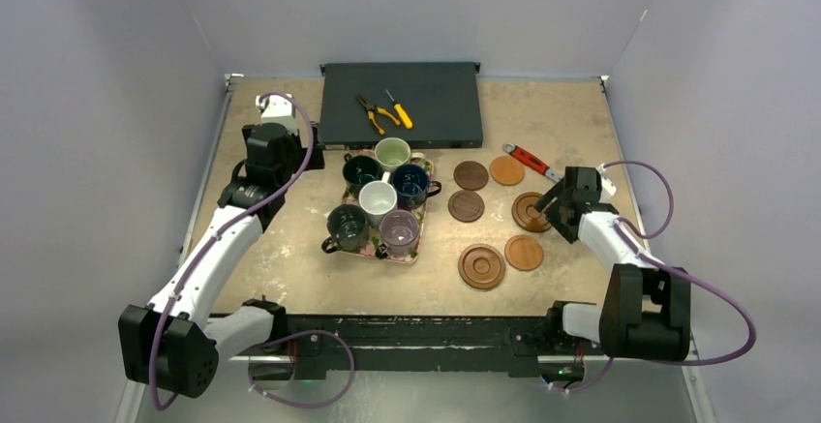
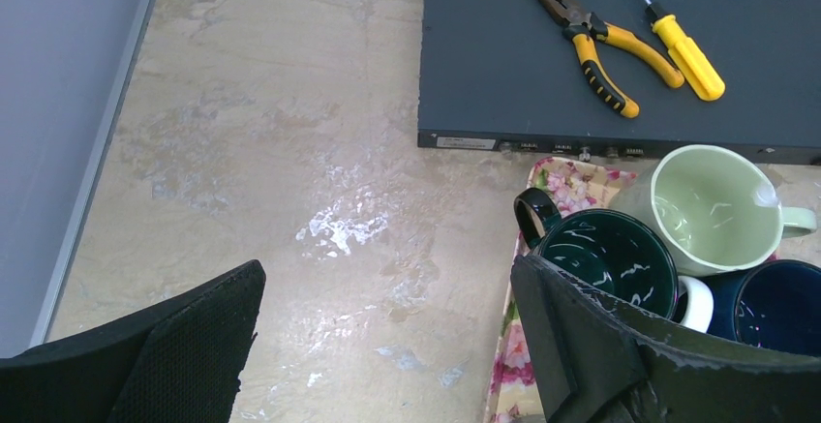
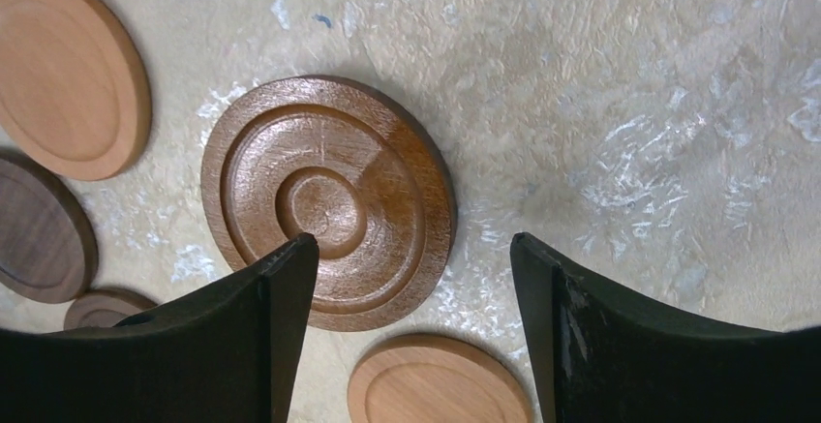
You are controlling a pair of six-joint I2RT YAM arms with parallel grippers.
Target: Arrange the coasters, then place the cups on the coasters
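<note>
Six round wooden coasters (image 1: pixel 466 206) lie loose on the bench at 3 o'clock of the floral rectangular tray (image 1: pixel 410 255). There are two dark brown discs (image 1: pixel 471 174), two light tan discs (image 1: pixel 524 253) and two larger reddish-brown ringed coasters (image 1: pixel 481 266). The six handled mugs (image 1: pixel 378 197) stand packed on that tray.

We see the right hand (image 3: pixel 411 249) spread wide over the far ringed coaster (image 3: pixel 327 200), holding nothing; whether a finger touches the wood we cannot tell. Only the right wrist view shows that coaster's grain and central dimple.

The left hand (image 2: pixel 387 268) gapes wide and empty over bare bench at 10 o'clock of the tray. Its wrist view makes plain the yellow-handled pliers (image 2: pixel 591 41) and yellow screwdriver (image 2: pixel 683 50) on the flat dark grey box (image 2: pixel 484 55), at 12 o'clock of the pale green mug (image 2: pixel 712 210).

The bench (image 1: pixel 290 249) is mottled beige with pale scuffs, and plain grey walls enclose it.
</note>
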